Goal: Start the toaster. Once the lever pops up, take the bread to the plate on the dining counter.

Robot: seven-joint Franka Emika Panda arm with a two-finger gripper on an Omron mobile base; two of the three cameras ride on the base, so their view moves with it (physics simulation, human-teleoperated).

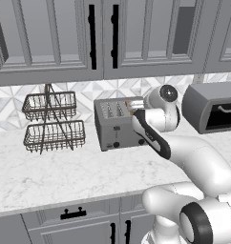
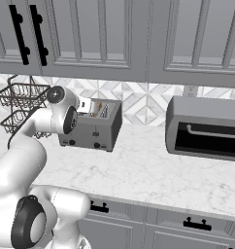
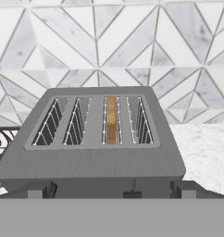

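Gripper: the gripper [image 3: 111, 193] was wide open and held nothing. In the hand view its two dark tips stood far apart, low in front of the toaster.
Toaster: the toaster [image 1: 118, 124] sat on the marble worktop [image 1: 65, 171] by the tiled wall, just in front of the hand (the arm hid its right side in the left base view).
Bread: the bread [image 3: 111, 119] stood deep in the third slot from the left, only its brown top edge showing.
Levers: the front lever on the bread's side was already down.
Step in hand: I think it was waiting for the toast to pop up.
How to do it well: leave the lever on the bread's side alone and wait until it pops up.
Nearby: a wire basket rack [image 1: 51, 123] stood to the left, and a toaster oven [image 2: 205, 127] well to the right.
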